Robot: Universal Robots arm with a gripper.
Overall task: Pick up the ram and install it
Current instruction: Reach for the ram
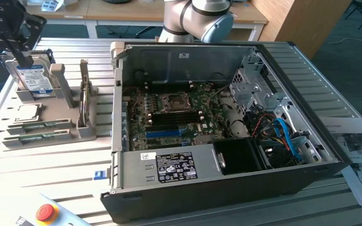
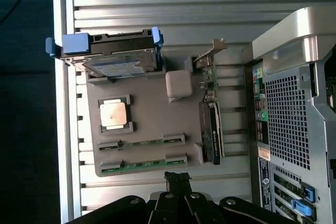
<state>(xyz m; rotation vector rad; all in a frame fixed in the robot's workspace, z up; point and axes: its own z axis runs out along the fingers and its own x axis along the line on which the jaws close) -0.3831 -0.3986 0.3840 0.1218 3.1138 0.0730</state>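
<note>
Fingers (image 2: 172,180) closed near ram (image 2: 143,164), hard drive (image 2: 113,68) label blue, text unreadable

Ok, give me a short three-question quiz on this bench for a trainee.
1. True or false: the black pincer is shut and empty.
2. Which lies nearest the square silver processor chip on the grey parts holder? A) a long green circuit-board stick; B) a red button; C) a blue cable.
3. How many such green sticks lie on the holder in all?
Key: 1 true; 2 A; 3 two.
</note>
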